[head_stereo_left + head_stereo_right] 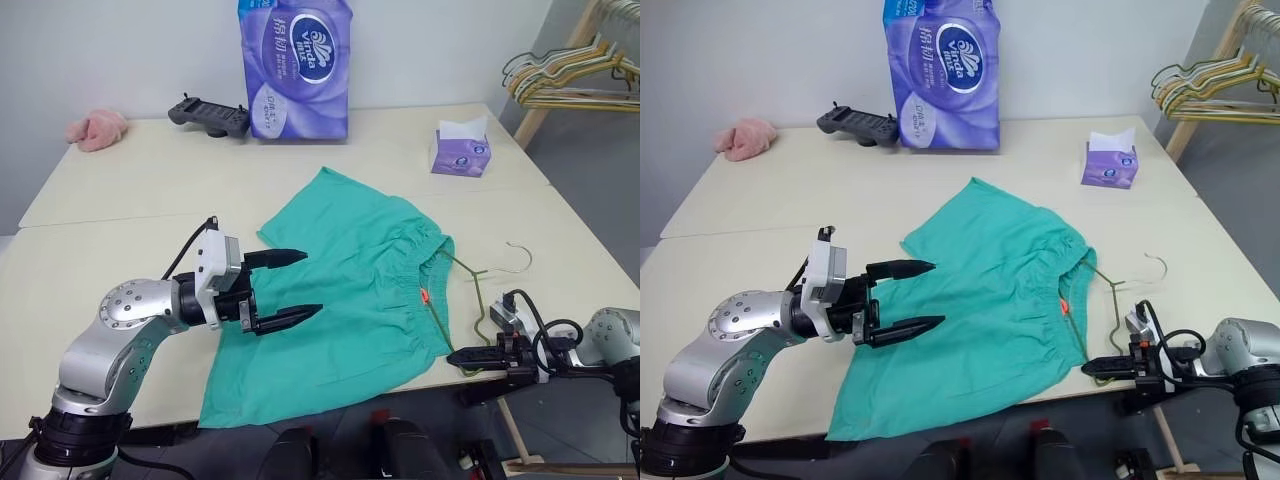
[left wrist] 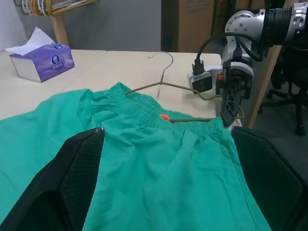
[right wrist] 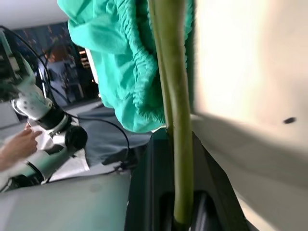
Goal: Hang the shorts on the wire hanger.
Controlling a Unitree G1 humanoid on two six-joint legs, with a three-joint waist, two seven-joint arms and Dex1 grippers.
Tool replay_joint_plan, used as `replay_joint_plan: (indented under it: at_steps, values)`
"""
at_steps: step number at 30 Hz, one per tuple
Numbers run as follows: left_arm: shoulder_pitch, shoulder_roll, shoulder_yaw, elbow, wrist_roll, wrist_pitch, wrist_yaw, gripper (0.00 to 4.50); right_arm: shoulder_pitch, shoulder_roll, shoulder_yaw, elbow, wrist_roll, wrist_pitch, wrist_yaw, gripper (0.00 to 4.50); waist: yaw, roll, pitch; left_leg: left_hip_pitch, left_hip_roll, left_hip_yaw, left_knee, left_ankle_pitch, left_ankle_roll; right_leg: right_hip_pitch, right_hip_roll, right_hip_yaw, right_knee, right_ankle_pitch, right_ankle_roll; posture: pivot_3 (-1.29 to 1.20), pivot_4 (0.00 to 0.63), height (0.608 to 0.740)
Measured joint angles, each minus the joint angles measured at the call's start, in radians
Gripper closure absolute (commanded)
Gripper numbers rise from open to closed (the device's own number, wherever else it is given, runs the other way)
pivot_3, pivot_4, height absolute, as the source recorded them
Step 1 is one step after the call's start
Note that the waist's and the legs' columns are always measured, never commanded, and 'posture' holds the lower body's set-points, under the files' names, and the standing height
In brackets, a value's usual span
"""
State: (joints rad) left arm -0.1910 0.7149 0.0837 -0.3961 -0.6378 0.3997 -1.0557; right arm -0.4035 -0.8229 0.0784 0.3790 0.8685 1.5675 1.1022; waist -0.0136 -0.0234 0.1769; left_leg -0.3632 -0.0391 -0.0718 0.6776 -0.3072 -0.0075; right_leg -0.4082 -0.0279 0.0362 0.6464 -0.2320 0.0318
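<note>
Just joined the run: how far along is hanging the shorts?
Done: hanger partly inside the shorts' waistband, hook out on the table. In hand: right gripper shut on the hanger's corner; left gripper open over the shorts. Left: threading it fully and lifting.

Shorts (image 1: 350, 300) flat on table (image 1: 120, 250), centre. Wire hanger (image 1: 478, 285) partly inside waistband, hook toward right. Tissue box (image 1: 461, 152) behind right; toilet-paper pack (image 1: 296, 65) behind centre; controller (image 1: 208, 115) left of pack.
</note>
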Motion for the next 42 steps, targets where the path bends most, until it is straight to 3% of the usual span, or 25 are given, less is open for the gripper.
replay_joint_plan:
  at_steps: [16, 26, 32, 35, 40, 42]
  values:
    - [-0.024, -0.017, -0.012, 0.017, 0.015, -0.019, -0.006, 0.03, -0.028, -0.031, -0.007, 0.045, -0.063, -0.08, 0.01, 4.5, -0.025, -0.005, -0.003, 0.001, -0.003, 0.014, 0.003, -0.002, 0.004, 0.0, -0.001, 0.008, -0.005, 0.008, 0.009, -0.03, 0.134, 0.74]
    - [-0.051, -0.028, -0.033, 0.039, 0.021, -0.024, -0.02, 0.03, -0.096, -0.04, -0.007, 0.06, -0.144, -0.152, 0.012, 4.5, -0.083, -0.005, -0.002, 0.0, -0.002, 0.03, 0.003, -0.004, 0.007, -0.008, -0.002, 0.026, -0.004, 0.012, 0.015, -0.05, 0.134, 0.74]
    - [-0.056, -0.033, -0.036, 0.05, 0.026, -0.035, -0.025, 0.03, -0.101, -0.057, 0.012, 0.028, -0.225, -0.3, 0.06, 4.5, -0.114, -0.006, -0.002, 0.001, 0.0, 0.042, 0.003, -0.003, 0.008, -0.013, 0.0, 0.036, -0.003, 0.016, 0.02, -0.05, 0.136, 0.74]
    - [-0.059, -0.035, -0.039, 0.051, 0.026, -0.037, -0.025, 0.03, -0.186, -0.057, -0.004, 0.007, -0.286, -0.459, 0.046, 4.5, -0.125, -0.004, -0.002, 0.001, 0.0, 0.046, 0.004, -0.003, 0.009, -0.014, 0.0, 0.037, -0.003, 0.017, 0.023, -0.05, 0.134, 0.74]
    - [-0.059, -0.039, -0.039, 0.054, 0.031, -0.039, -0.025, 0.03, -0.228, -0.06, 0.016, -0.035, -0.428, -0.744, 0.047, 4.5, -0.08, -0.004, -0.003, -0.003, 0.004, 0.037, 0.002, -0.008, 0.01, -0.017, 0.003, 0.03, -0.002, 0.013, 0.016, -0.05, 0.131, 0.74]
    - [-0.062, -0.039, -0.039, 0.06, 0.037, -0.045, -0.026, 0.03, -0.227, -0.054, 0.045, -0.014, -0.491, -0.836, 0.047, 4.5, -0.06, -0.002, -0.005, -0.013, 0.004, 0.036, 0.003, -0.007, 0.006, -0.026, 0.001, 0.029, -0.003, 0.012, 0.016, -0.05, 0.128, 0.74]
